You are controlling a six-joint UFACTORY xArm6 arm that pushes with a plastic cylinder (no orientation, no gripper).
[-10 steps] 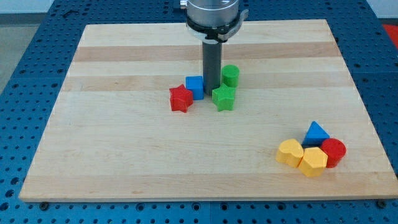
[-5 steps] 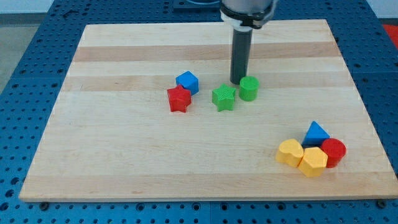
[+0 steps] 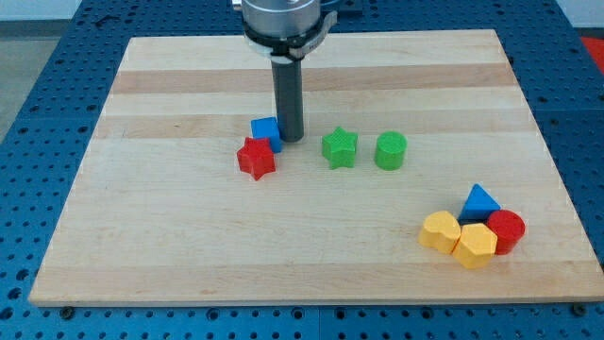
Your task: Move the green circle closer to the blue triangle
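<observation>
The green circle [image 3: 390, 151] stands right of the board's middle, just right of the green star [image 3: 339, 148]. The blue triangle [image 3: 480, 201] is at the lower right, touching the red circle [image 3: 506, 230] and the yellow hexagon [image 3: 475, 246]. My tip [image 3: 290, 140] rests on the board at the right side of the blue cube [image 3: 265, 132], left of the green star and well left of the green circle.
A red star [image 3: 256, 158] sits just below-left of the blue cube. A yellow heart [image 3: 440, 230] lies left of the yellow hexagon. The wooden board [image 3: 189, 246] lies on a blue perforated table.
The green circle has slid right and a little down, past the green star. My tip has swung from beside the circle back left to the blue cube. The blue cube and red star shifted left.
</observation>
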